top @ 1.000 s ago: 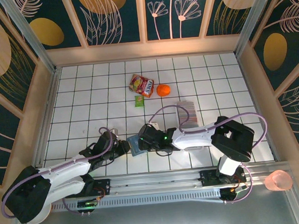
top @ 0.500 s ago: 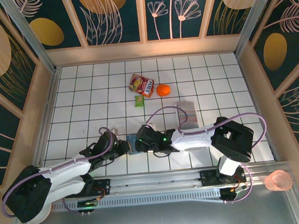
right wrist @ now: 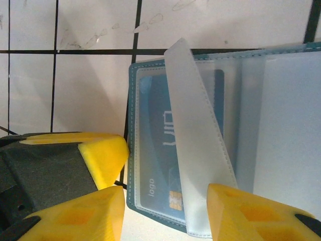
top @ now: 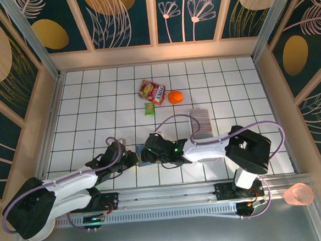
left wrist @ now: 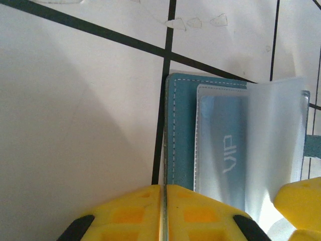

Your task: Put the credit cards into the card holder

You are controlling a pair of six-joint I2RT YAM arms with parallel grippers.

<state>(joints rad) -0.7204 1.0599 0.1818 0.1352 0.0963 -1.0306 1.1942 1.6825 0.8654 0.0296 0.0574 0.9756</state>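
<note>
Pinching the card holder (left wrist: 180, 130) edge, seemingly, left claw (left wrist: 163, 211) sits closed.

The top external camera looks steeply down from above and behind the arm bases (top: 237, 191), which sit at the bottom of the frame, and takes in the whole tiled table (top: 93, 103). Both wrist cameras sit very close over the card holder (left wrist: 180, 125), looking almost straight down. All 3 views share it; it is at lower centre in the top view.

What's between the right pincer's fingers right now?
Right wrist view: the card holder with its clear flap lifted over a blue card, between the open right pincer fingers.
</note>
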